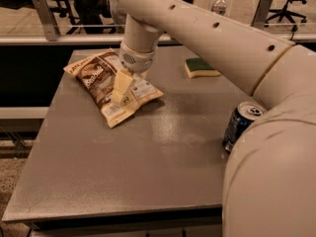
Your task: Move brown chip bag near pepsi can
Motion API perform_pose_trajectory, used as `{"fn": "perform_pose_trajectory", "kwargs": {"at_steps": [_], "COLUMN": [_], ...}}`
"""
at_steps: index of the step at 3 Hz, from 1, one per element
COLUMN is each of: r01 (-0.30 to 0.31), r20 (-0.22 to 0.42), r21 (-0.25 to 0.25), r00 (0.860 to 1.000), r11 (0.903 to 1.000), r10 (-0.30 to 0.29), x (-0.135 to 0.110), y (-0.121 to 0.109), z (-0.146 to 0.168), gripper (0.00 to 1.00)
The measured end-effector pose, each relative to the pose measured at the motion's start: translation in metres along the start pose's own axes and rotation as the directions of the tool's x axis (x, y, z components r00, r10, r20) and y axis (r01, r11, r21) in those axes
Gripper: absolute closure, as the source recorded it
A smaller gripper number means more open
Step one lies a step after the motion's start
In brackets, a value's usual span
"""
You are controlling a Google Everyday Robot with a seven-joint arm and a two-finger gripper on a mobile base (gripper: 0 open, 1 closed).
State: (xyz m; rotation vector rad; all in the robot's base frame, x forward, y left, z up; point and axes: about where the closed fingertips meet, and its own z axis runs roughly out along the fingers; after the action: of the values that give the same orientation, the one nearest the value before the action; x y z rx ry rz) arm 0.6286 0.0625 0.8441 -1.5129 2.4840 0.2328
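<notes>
Brown crinkly flat chip bag [94, 78], long axis far-left to near-right, sits under gripper [122, 90] (open/closed: can't tell), blue aluminium pepsi can [239, 125] well right.

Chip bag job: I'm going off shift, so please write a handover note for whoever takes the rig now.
Claw: low over the middle of the chip bag; grip unclear.
Chip bag: flat at the table's far left.
Can: upright at the right edge, far from the bag.
Done: the reach to the bag.
Left: grasp it, carry it right, set it beside the can.
</notes>
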Motion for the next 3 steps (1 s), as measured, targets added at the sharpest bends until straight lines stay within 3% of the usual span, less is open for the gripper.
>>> {"fn": "perform_pose_trajectory", "kwargs": {"at_steps": [2,3], "r01": [0.015,0.040], "r20": [-0.021,-0.037], "r21": [0.001,-0.002], "r00": [1.000,0.999], "r11": [0.9999,0.9992], "r10": [-0.015,-0.040], "x": [0.020,0.036], "y": [0.007,0.013], "z": [-0.021,-0.040], "gripper": [0.86,1.00]}}
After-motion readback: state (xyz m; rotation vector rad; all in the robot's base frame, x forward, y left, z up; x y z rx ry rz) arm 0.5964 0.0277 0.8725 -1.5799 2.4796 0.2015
